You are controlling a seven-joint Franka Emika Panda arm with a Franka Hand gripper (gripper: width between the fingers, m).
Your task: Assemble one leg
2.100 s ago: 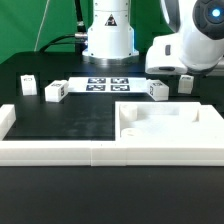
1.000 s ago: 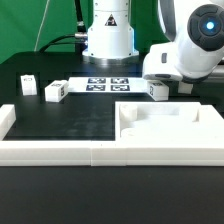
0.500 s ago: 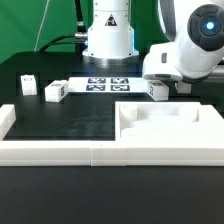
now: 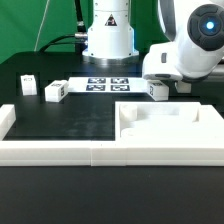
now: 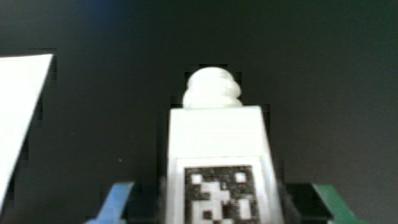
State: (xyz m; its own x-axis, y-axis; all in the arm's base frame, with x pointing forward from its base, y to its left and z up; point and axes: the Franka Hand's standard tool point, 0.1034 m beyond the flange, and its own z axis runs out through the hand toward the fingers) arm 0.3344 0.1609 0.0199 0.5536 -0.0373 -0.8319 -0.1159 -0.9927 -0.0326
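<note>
Just beyond the leg beside the marker board (image 4: 108,84), on the exterior view's right, lies the leg (image 4: 157,91) that the arm is working on, and the gripper (image 5: 215,205) is down over it. The wrist view shows this leg running away from the camera, tag face up, with a rounded peg (image 5: 212,88) at its far end. The fingers (image 5: 121,200) stand one on each side of it with their dark pads against it on both sides. The pincer therefore looks closed and holds the leg.

I judge the step in hand to be the grasp of this leg. The next move calls for lifting it clear without tipping it. It would then be carried to the tabletop slab (image 4: 165,122), which lies nearer the camera than the marker board.

Counted:
- Three legs are plain to see. One is just right of the marker board, and the others (image 4: 27,84) (image 4: 55,92) are on the exterior view's left of the marker board.
- A small shape (image 4: 185,85) farther to the right is a fourth leg, the one in the pincer, and the arm partly hides it.
- There is one slab and one marker board.
</note>
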